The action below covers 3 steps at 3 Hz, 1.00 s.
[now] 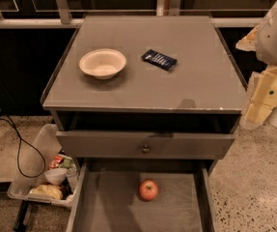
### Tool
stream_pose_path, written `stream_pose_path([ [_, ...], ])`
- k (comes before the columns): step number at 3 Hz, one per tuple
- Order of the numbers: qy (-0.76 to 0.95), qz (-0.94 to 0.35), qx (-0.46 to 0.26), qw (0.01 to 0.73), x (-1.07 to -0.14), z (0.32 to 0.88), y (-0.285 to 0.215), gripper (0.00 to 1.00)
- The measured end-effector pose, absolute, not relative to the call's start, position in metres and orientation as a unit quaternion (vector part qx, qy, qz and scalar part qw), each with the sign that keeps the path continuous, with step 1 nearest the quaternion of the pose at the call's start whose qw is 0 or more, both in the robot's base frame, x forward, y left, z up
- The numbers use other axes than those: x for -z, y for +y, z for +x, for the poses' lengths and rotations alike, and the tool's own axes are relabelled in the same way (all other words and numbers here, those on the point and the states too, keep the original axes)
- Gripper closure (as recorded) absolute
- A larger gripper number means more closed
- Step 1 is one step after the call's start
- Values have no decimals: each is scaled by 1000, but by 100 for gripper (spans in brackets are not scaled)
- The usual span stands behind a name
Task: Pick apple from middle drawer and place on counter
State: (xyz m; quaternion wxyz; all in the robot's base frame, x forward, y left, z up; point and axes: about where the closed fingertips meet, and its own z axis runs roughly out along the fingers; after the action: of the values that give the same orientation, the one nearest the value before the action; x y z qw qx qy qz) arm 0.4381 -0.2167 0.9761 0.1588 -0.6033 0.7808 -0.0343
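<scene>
The small red apple (148, 190) lies on the floor of the open middle drawer (114, 204), near its back and about midway across. The counter (176, 86) is the flat grey top of the cabinet above it. My gripper (265, 98) hangs at the right edge of the view, beside the counter's right front corner, well above and to the right of the apple. It holds nothing that I can see.
A white bowl (103, 63) and a dark blue packet (159, 59) sit on the counter's far half. The drawer front with a round knob (145, 148) is slightly pulled out above the apple. A plastic bin of rubbish (39, 175) and a black cable (20, 149) lie on the floor at left.
</scene>
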Motion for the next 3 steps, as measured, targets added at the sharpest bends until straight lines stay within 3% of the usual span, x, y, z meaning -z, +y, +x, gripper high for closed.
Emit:
stream_pose_path([
  [3, 769, -609, -4, 193, -942, 426, -212, 0],
])
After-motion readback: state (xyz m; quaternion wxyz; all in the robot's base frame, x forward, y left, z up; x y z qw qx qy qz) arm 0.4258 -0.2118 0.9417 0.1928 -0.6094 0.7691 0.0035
